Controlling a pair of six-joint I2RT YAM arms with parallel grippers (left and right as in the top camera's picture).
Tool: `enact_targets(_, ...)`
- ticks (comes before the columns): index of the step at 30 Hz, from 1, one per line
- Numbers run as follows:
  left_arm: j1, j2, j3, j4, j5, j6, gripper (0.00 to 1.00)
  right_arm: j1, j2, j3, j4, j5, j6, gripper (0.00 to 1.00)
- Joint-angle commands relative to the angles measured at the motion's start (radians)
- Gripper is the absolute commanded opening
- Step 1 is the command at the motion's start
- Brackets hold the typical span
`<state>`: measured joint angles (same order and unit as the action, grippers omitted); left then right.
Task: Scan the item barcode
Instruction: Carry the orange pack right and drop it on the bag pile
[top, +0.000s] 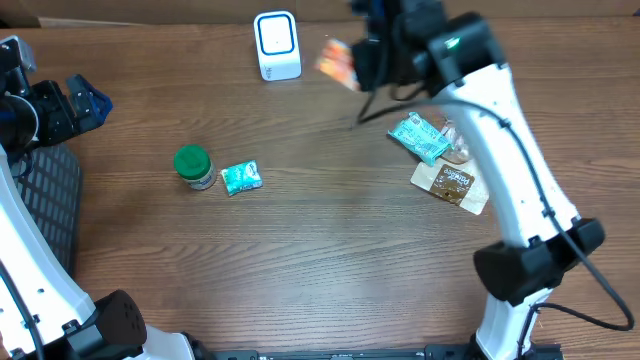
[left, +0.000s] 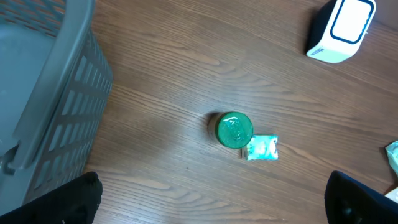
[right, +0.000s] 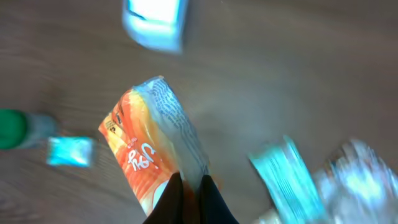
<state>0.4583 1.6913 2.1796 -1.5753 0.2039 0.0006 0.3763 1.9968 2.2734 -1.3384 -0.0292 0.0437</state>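
Table (top: 330, 260): scanner (top: 277, 45), jar (top: 193, 166), apparently snack packets (top: 420, 137)

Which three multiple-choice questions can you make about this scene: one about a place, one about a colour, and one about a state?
1. Where does the small teal packet lie?
A. right beside the green-lidded jar
B. at the far right of the overhead view
C. lifted in the air

2. What colour is the held packet in the right gripper?
A. purple
B. black
C. orange

3. In what state is the left gripper?
A. shut on the jar
B. open, holding nothing
C. shut and empty

Answers:
1 A: the overhead view shows it next to the jar, left of centre.
2 C: the right wrist view shows an orange wrapper pinched between the shut fingers.
3 B: in the left wrist view its fingers stand far apart at the lower corners, with nothing between them.
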Motion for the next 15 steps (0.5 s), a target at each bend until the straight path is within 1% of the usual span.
enact_targets(1,0.001,0.009,0.002,0.002,-0.002,0.015,0.99,-0.116,0.012,-0.044,-0.047,-0.018,0.102,0.04)
enact_targets(5,0.001,0.009,0.002,0.002,-0.002,0.015,1.00,-0.238,0.012,-0.150,-0.057,-0.018,0.159,0.04)
enact_targets(8,0.000,0.009,0.002,0.002,-0.002,0.015,1.00,-0.325,0.012,-0.263,-0.032,-0.019,0.200,0.04)
enact_targets(10,0.000,0.009,0.002,0.002,-0.002,0.015,1.00,-0.374,0.012,-0.342,0.001,-0.019,0.222,0.04)
enact_targets(15,0.000,0.009,0.002,0.002,-0.002,0.015,1.00,-0.467,0.012,-0.520,0.111,-0.075,0.223,0.04)
